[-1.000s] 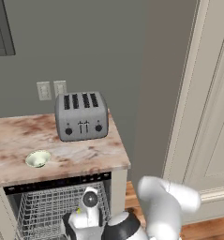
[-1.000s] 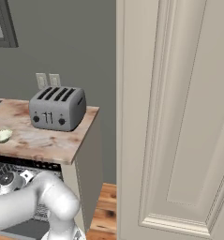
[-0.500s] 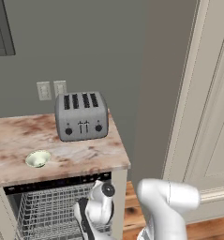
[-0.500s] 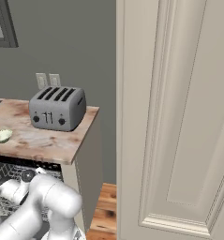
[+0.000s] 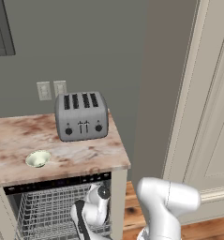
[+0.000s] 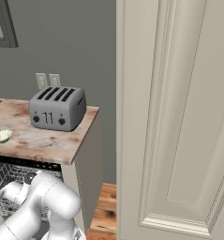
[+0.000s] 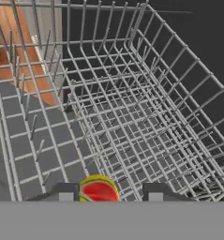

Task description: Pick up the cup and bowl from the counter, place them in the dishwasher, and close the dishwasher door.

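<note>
The yellow cup [image 7: 99, 189] with its red mark sits low in the grey wire rack [image 7: 132, 117] of the dishwasher [image 5: 57, 183]. My gripper [image 7: 108, 193] is open around the cup, which lies nearer the left fingertip [image 7: 65, 192]. The arm bends down into the rack [image 5: 43, 211] under the counter [image 5: 85, 154]. The pale greenish bowl [image 5: 37, 158] rests on the counter near its front edge, also seen at the left of the right base view as the bowl [image 6: 1, 136]. The dishwasher door is open beneath the rack.
A silver four-slot toaster [image 5: 80, 116] stands at the back of the counter, right of the bowl. Wall outlets [image 5: 51, 89] are behind it. A tall cream room door [image 6: 179, 117] and wood floor [image 6: 106, 211] lie to the right of the counter's end.
The arm's forearm and wrist have barely moved over the rack since a second ago. The bowl and toaster have not moved.
</note>
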